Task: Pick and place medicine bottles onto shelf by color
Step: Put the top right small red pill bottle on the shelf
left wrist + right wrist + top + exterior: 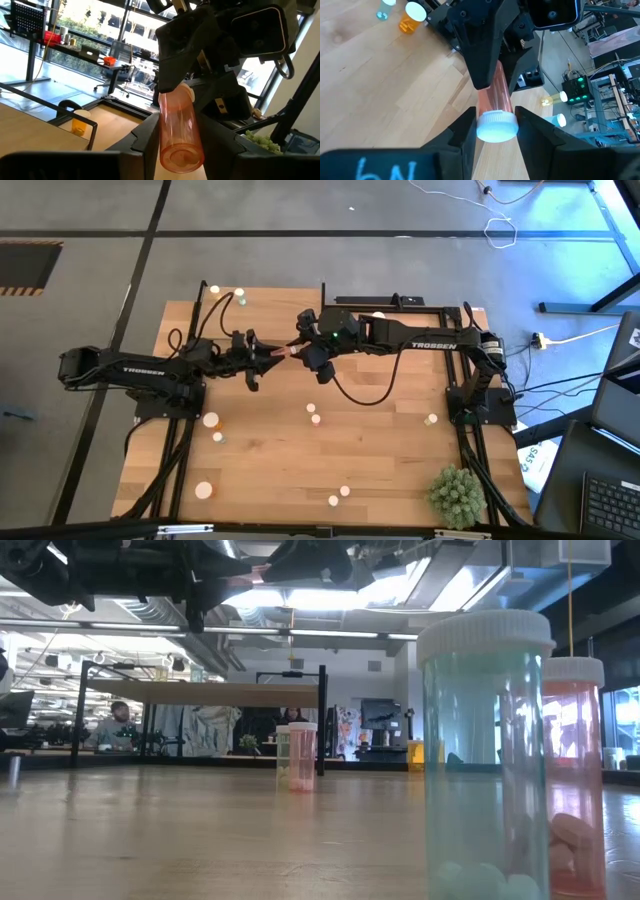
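Left gripper (pixel 277 358): raised over the light wooden table (pixel 260 470), left of middle; fingers (pixel 142 142) part-closed on the base end of the reddish translucent medicine bottle (pixel 179 131)
Reddish bottle: lying level in the air between both grippers; white cap (pixel 496 125) toward the right arm
Right gripper (pixel 299 346): meets the left one mid-table; fingers (pixel 465 131) narrowed around the cap end
Other bottles: scattered on the table; pale green bottle (pixel 485 755) and another reddish one (pixel 573 775) stand nearest the low camera
Green spiky plant ball (pixel 457 495): near right corner

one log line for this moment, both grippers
left gripper: opening on red bottle base | right gripper: shut on its cap end | handover mid-air above table
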Tool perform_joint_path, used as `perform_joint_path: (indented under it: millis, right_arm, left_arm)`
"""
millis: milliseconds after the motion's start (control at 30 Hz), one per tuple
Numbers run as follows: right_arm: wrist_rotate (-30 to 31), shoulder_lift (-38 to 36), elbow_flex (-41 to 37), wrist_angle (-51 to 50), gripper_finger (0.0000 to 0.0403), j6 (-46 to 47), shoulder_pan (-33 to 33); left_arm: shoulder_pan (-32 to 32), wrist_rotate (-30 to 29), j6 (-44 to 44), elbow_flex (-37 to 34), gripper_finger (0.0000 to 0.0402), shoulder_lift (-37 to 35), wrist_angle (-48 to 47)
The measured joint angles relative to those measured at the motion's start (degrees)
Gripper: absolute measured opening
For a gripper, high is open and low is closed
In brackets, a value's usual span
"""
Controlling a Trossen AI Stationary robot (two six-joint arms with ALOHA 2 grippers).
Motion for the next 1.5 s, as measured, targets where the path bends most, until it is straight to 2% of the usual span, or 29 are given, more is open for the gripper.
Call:
perform_joint_path:
  millis: [267,767,1033,1500]
  right_arm:
    - [0.13,0.0,0.0,0.07,0.0125,0.0,-0.02]
    - [0.09,-0.08,0.0,-1.98,0.0125,0.0,-0.02]
    - [0.09,-1.75,-0.02,-8.52,0.0125,1.49,-0.02]
    - [1.02,-8.65,-0.02,-15.29,0.0125,10.53,-0.02]
  left_arm:
    - [0.02,-2.16,-2.77,0.0,0.015,0.02,-0.04]
    - [0.02,-2.38,-2.44,0.0,0.0149,0.02,-0.02]
    - [0.04,-2.39,-2.29,0.01,0.0149,-0.07,0.0]
    - [0.04,-3.05,11.64,0.02,0.0151,-3.37,0.25]
